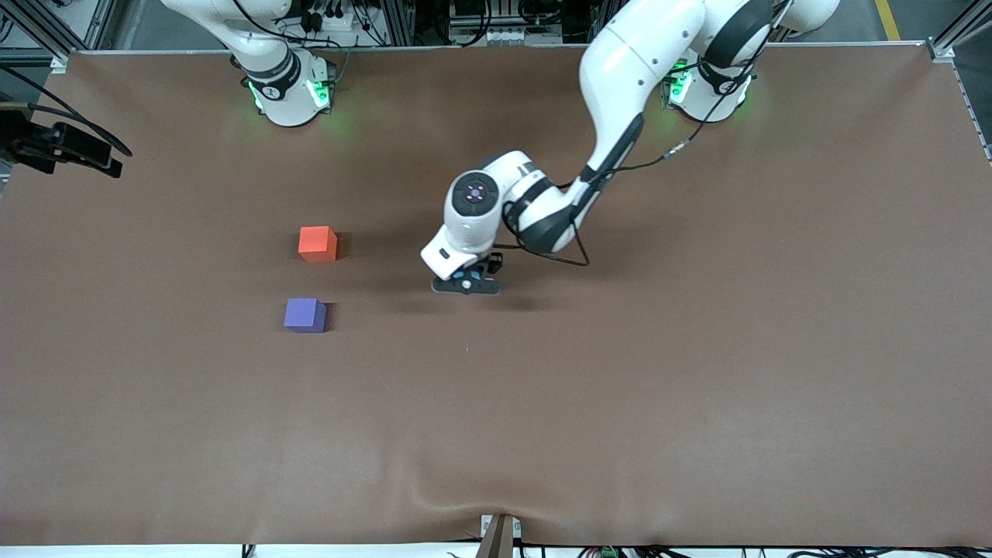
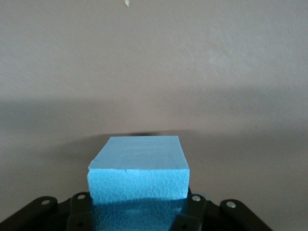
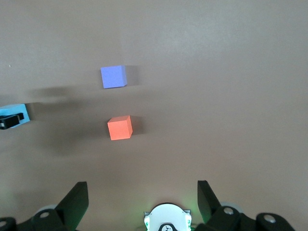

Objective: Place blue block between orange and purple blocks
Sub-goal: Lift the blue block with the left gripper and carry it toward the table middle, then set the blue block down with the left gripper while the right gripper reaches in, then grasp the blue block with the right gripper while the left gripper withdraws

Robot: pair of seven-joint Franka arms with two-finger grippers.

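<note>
Two blocks, the orange block (image 1: 318, 243) and the purple block (image 1: 305, 315), are sitting apart on the surface (image 1: 697, 372) in the front view, leaving a slot.

Your left wrist view is showing the left gripper (image 2: 137, 219) pinching the blue block (image 2: 139, 175), ready to carry.

Your right gripper (image 3: 139, 202) is waiting high, jaws spread.
</note>
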